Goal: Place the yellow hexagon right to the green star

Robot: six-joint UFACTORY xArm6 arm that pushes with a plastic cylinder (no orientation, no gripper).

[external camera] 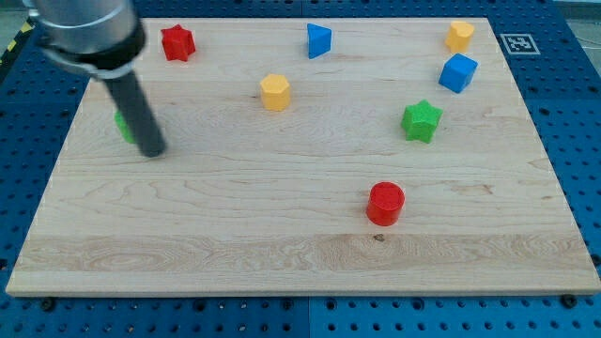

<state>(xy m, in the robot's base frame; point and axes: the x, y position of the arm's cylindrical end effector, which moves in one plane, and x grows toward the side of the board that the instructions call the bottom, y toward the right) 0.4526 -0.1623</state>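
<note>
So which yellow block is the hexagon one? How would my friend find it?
Start at the wooden board and look to its upper middle. The yellow hexagon sits there alone, between the red star and the blue triangle but lower. The other yellow block is tucked in the top right corner above a blue cube.

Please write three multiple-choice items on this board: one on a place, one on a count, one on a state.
1. Where is the green star relative to the red cylinder?
A. toward the view's top and slightly right
B. toward the view's bottom left
C. touching its left side

2. How many yellow blocks show?
A. one
B. two
C. four

3. My tip is:
A. touching the blue cube
B. pushing the red star
C. at the view's left, far from the yellow hexagon

Answers: 1 A, the star sits above the cylinder. 2 B, the hexagon and a yellow block in the top right corner. 3 C, wide board separates them.
</note>
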